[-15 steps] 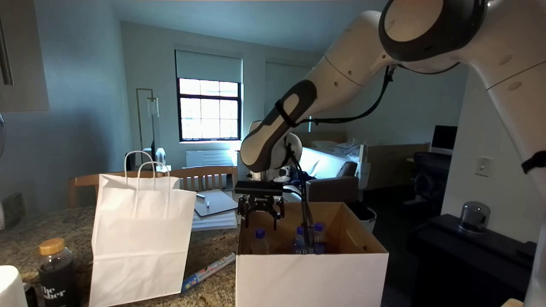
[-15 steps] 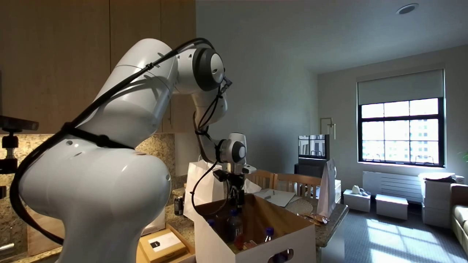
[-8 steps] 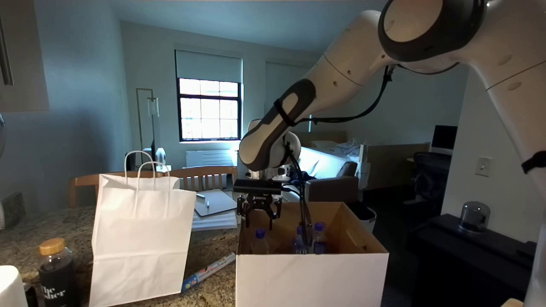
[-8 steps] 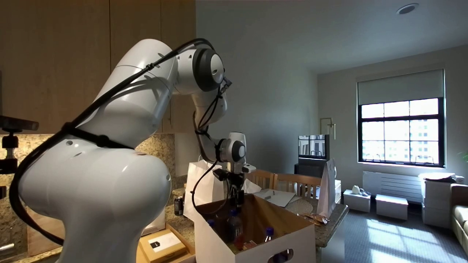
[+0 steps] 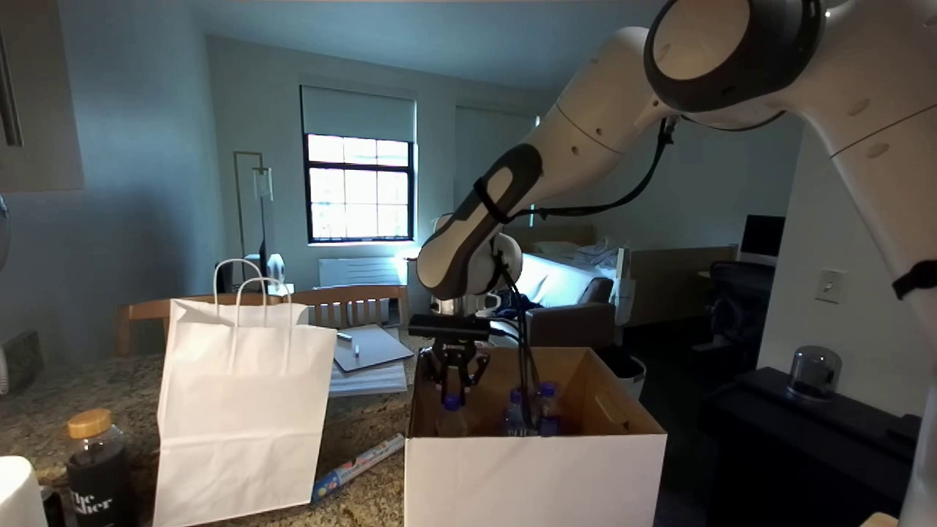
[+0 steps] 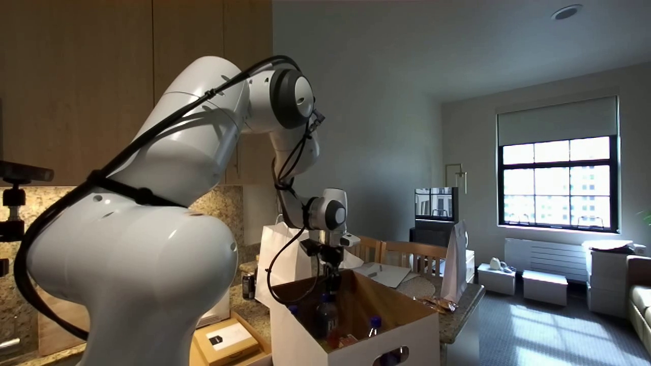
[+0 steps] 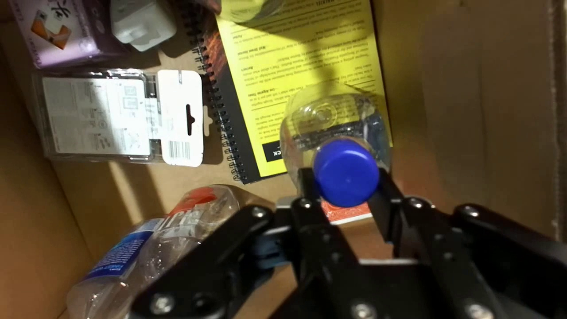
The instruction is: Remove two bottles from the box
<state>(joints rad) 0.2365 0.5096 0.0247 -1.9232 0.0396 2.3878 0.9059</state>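
Note:
The box (image 5: 534,479) stands with its top uncovered, pale outside and brown inside. My gripper (image 7: 345,178) is over its interior, fingers closed against both sides of a blue cap. That cap tops a clear upright bottle (image 7: 316,117) in the wrist view; its body (image 5: 452,424) also shows in an exterior view. A bottle with a red and blue label (image 7: 186,221) stands upright at the lower left of the wrist view. Two further blue-capped bottles, one here (image 5: 514,417) and one beside it (image 5: 549,413), stand inside the box. The gripper (image 6: 333,287) partly hides its fingertips in an exterior view.
Inside the box lie a yellow spiral notebook (image 7: 305,53), a clear plastic package (image 7: 97,115) and a purple carton (image 7: 62,31). Box walls rise close around the gripper. A white paper bag (image 5: 245,410) and a tube (image 5: 359,465) are on the counter beside the box.
The fingers have come together from wide apart onto the blue cap. My gripper has moved a little lower and to the right in both exterior views; the cap has shifted slightly with it.

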